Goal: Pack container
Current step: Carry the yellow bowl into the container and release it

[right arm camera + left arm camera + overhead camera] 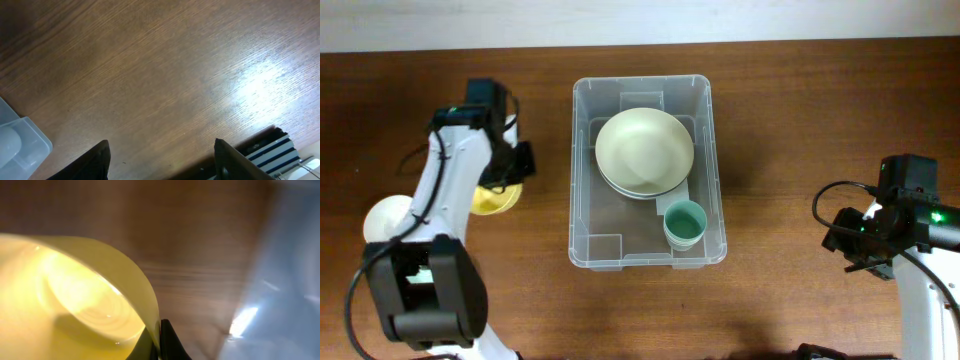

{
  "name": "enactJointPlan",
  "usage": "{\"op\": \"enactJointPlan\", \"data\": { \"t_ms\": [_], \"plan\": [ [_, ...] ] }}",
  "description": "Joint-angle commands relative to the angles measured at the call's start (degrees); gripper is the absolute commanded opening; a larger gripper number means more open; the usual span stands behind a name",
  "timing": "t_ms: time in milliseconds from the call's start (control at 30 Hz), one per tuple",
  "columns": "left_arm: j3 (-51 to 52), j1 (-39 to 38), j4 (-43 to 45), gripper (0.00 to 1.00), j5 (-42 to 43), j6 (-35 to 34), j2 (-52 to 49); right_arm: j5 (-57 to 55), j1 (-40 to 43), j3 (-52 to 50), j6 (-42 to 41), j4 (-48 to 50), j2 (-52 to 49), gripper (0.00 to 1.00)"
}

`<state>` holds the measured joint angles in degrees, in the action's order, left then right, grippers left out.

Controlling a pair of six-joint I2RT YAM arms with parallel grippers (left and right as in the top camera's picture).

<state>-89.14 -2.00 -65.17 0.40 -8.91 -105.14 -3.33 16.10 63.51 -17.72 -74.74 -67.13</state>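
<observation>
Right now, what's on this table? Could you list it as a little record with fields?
table: brown wood
container: clear plastic bin, mid-table, no lid on
inside it: stacked cream bowls; green cup beside them in a corner
left gripper: shut on the rim of a yellow bowl, left of the container
right gripper: open, empty, over bare wood
also out: pale round dish, partly hidden by the left arm

container [610,215]: clear glossy plastic | table [790,120]: brown wood grain, soft sheen | yellow bowl [75,305]: glossy, smooth
</observation>
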Motion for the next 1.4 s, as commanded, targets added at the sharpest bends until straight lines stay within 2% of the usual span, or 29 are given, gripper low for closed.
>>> {"op": "enactJointPlan", "data": {
  "t_ms": [0,300,600,800,1000,1200,1267,1333,1367],
  "plan": [
    [-6.1,-5.9,-2.8,0.01,1.3,2.8,4.7,0.1,0.2,-0.2,0.4,0.0,0.0,0.63],
    [-8.6,-21.5,-10.2,0.0,0.7,3.4,5.7,0.1,0.2,-0.2,0.4,0.2,0.0,0.62],
    [-8.2,-34.0,-13.1,0.0,0.7,3.4,5.7,0.1,0.2,-0.2,0.4,0.2,0.0,0.62],
    [-5.4,-36.7,-12.0,0.01,0.7,2.8,5.7,0.1,0.2,-0.2,0.4,0.2,0.0,0.62],
    [2.4,-36.7,-5.2,0.01,0.9,-1.8,5.7,0.1,0.2,-0.2,0.4,0.2,0.0,0.62],
    [5.5,-36.7,-1.4,0.01,0.9,-1.8,5.7,0.1,0.2,-0.2,0.4,0.0,0.0,0.62],
    [5.5,-36.7,-1.4,0.05,0.9,-1.8,5.7,0.1,0.2,-0.2,0.4,0.0,0.0,0.62],
    [5.5,-36.7,-1.4,0.27,0.9,-1.7,5.7,0.1,0.2,-0.2,0.4,0.0,0.0,0.62],
    [5.5,-36.7,-1.2,0.31,0.9,-1.7,5.7,0.1,0.2,-0.2,0.4,0.0,0.0,0.62]
  ]
}}
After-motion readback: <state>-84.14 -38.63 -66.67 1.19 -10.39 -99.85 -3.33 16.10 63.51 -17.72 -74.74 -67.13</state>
